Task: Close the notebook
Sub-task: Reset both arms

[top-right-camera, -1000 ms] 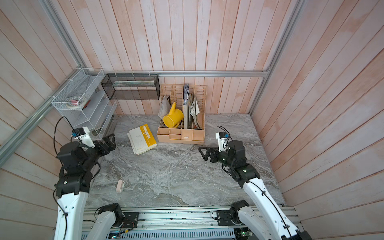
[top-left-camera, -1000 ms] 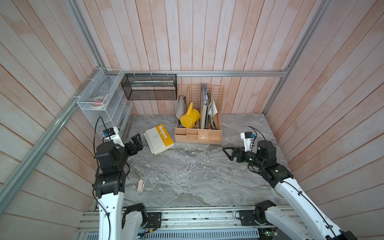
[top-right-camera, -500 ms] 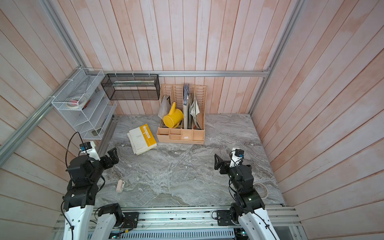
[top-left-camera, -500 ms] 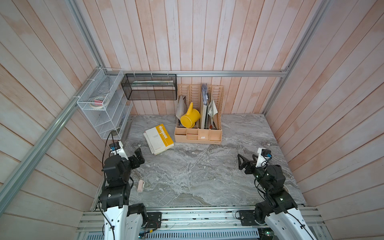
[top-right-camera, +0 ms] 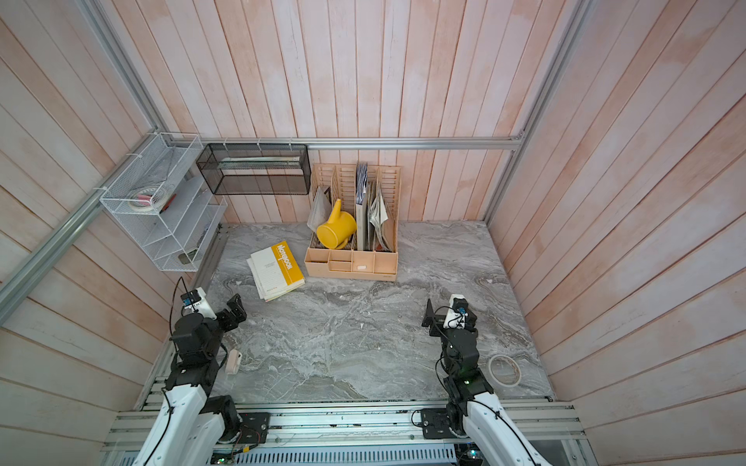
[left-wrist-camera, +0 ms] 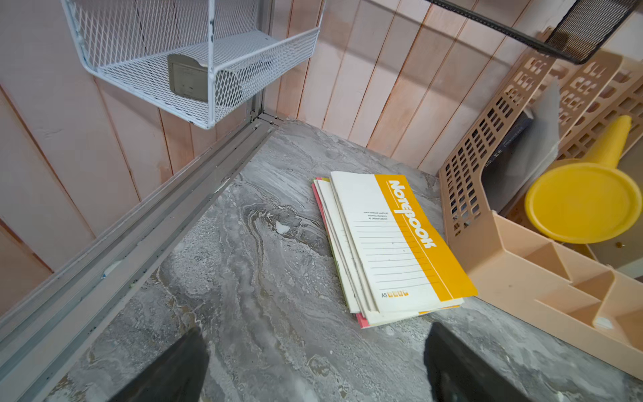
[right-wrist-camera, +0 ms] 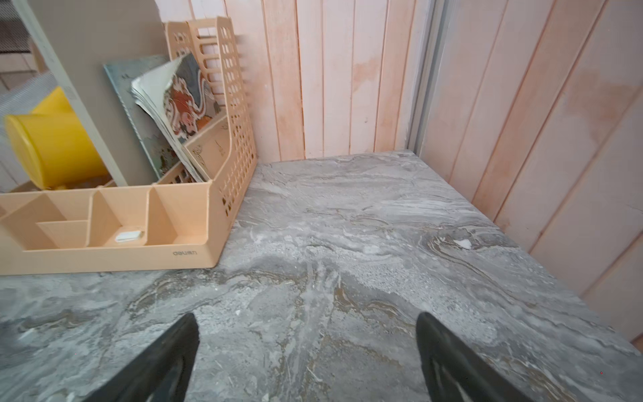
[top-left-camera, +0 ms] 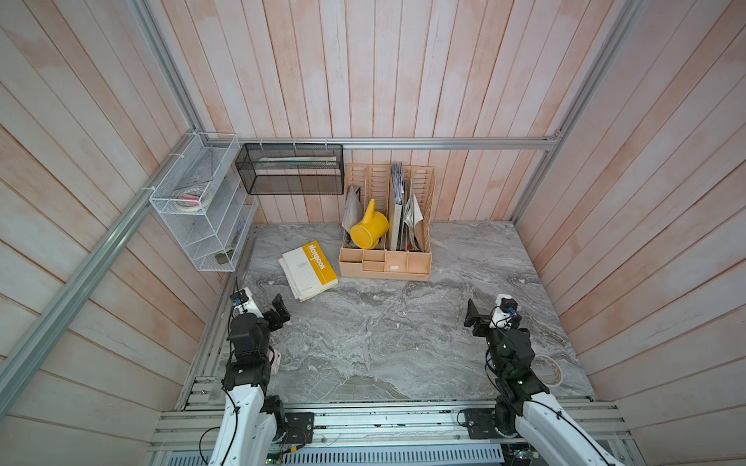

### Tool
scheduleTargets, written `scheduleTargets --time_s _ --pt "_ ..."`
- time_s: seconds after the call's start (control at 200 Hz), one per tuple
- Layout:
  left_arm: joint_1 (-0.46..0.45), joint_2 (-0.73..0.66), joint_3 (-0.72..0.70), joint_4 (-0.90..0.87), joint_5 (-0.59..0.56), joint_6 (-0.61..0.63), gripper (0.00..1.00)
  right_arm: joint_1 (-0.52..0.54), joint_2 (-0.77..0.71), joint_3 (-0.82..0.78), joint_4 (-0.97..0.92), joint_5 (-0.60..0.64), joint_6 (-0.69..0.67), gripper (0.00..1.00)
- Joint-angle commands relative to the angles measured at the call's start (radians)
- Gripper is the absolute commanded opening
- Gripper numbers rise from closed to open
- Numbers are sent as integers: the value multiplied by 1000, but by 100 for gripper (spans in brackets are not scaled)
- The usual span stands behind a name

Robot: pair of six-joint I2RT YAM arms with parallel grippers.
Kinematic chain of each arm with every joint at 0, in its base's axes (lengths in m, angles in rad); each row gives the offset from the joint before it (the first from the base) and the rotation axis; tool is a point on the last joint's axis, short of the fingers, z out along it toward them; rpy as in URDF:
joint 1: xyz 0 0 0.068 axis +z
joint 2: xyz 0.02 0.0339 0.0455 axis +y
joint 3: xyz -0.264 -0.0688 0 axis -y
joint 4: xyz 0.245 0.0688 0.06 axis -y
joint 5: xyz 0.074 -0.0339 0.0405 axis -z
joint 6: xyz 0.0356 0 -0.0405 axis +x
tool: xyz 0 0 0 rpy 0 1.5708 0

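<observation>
- Yellow-and-white notebook [top-left-camera: 309, 270] lies shut, unmoved.
- Long axis diagonal, yellow edge facing file rack [top-left-camera: 385, 271].
- Left claw [left-wrist-camera: 313, 348] and right claw [right-wrist-camera: 308, 327] drew back, jaws apart.

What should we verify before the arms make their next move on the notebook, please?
1. Notebook cover shut, lying flat on the stack of booklets: ok.
2. Left gripper open and empty: ok.
3. Right gripper open and empty: ok.
4. Both grippers apart from the notebook: ok.
5. Gap between the notebook and the desk organizer: cannot tell; the yellow corner sits very close to it.
6. Space around the right arm free: not ok; a tape roll lies close beside it.
</observation>
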Motion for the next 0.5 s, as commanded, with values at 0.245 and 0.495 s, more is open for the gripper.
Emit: scheduleTargets --time_s 0.245,0.495 --pt "-83 493 -229 1106 -62 165 100 -86 409 -112 737 89 -100 98" --pt "-83 883 -194 1459 -13 175 100 -173 826 -91 1188 -38 -138 98"
